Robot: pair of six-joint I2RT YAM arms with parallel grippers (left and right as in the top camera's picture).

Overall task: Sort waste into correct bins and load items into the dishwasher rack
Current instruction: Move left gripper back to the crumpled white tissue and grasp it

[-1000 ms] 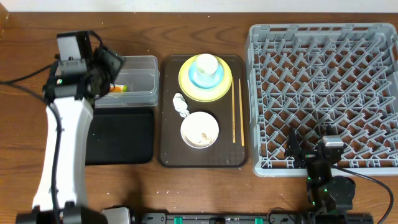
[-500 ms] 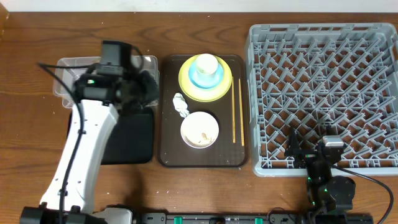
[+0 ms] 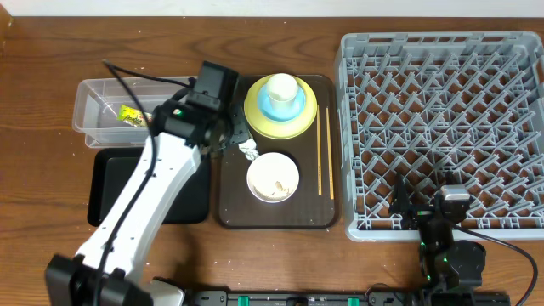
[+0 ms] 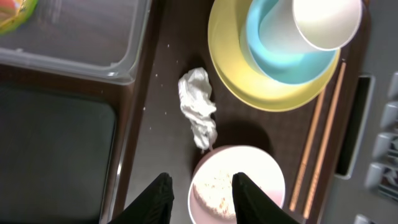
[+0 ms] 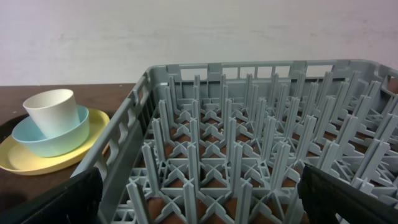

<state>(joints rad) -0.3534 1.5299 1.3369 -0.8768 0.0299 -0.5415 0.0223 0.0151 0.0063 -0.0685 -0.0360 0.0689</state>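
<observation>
The left pincer (image 4: 200,190) hangs part-open and empty just beside the crumpled tissue (image 4: 199,107), which lies on the brown tray (image 4: 155,149) between the white bowl (image 4: 264,180) and the yellow plate (image 4: 236,81). The right pincer (image 5: 199,196) gapes wide at the rack (image 5: 249,124).

I see the tub (image 3: 92,134) behind the shallow tray (image 3: 106,187) at left, the serving tray (image 3: 229,208) central, the rack (image 3: 442,102) right.
</observation>
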